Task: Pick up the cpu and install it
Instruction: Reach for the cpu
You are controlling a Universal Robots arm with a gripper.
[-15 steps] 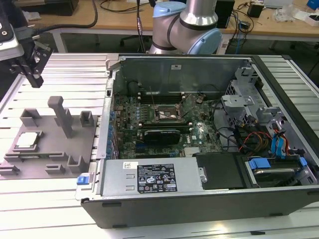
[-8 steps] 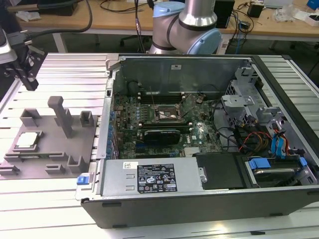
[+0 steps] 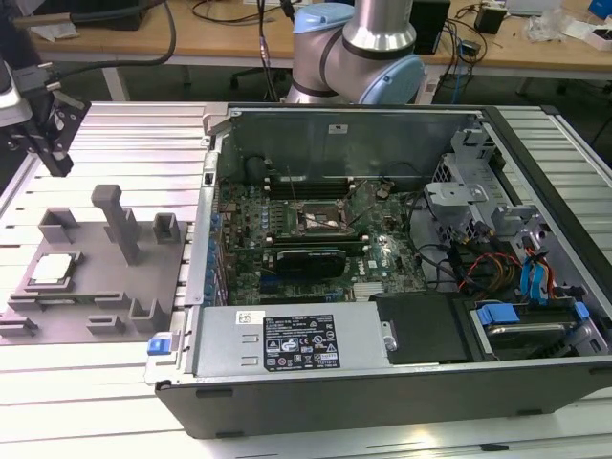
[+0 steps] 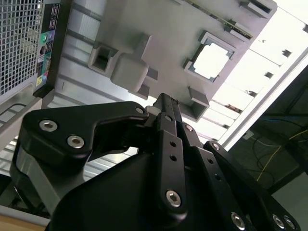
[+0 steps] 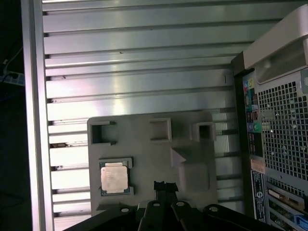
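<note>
The cpu [image 3: 53,270], a thin square chip with a pale metal top, lies in a recess of the grey fixture plate [image 3: 96,296] at the exterior view's left. It also appears in both wrist views, cpu [image 4: 211,60] and cpu [image 5: 114,177]. My black gripper [image 3: 59,164] hangs above the ribbed table, behind the fixture plate and well above the chip. Its fingers [image 4: 166,103] are pressed together with nothing between them. The black-framed socket [image 3: 320,222] sits in the middle of the motherboard inside the open computer case.
Grey upright blocks and a tall post [image 3: 117,220] stand on the fixture plate near the chip. The open computer case [image 3: 382,382] takes up the exterior view's right, with cables, drive bays and a power supply inside. The ribbed aluminium table [image 5: 134,91] surrounds the fixture.
</note>
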